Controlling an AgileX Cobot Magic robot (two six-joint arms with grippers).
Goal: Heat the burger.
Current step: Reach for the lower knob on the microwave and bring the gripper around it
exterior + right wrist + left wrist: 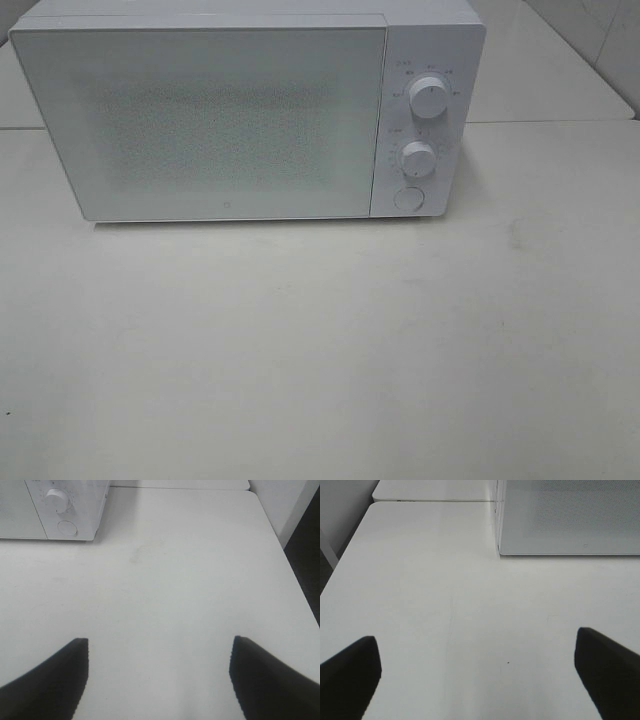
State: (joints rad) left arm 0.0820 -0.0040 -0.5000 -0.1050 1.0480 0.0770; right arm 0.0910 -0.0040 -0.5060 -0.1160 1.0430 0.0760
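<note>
My left hand and right hand hang spread, empty, before the shut microwave. No burger shows; perhaps it sits behind the frosted door. I'd press the microwave's round button squarely.

The microwave has its door shut, and the speckled front hides whatever lies behind it. The print around the two dials beside the door is too small to read. Each wrist view cuts the microwave at the frame's edge. Of the left gripper and right gripper, only dark fingertips show.
</note>
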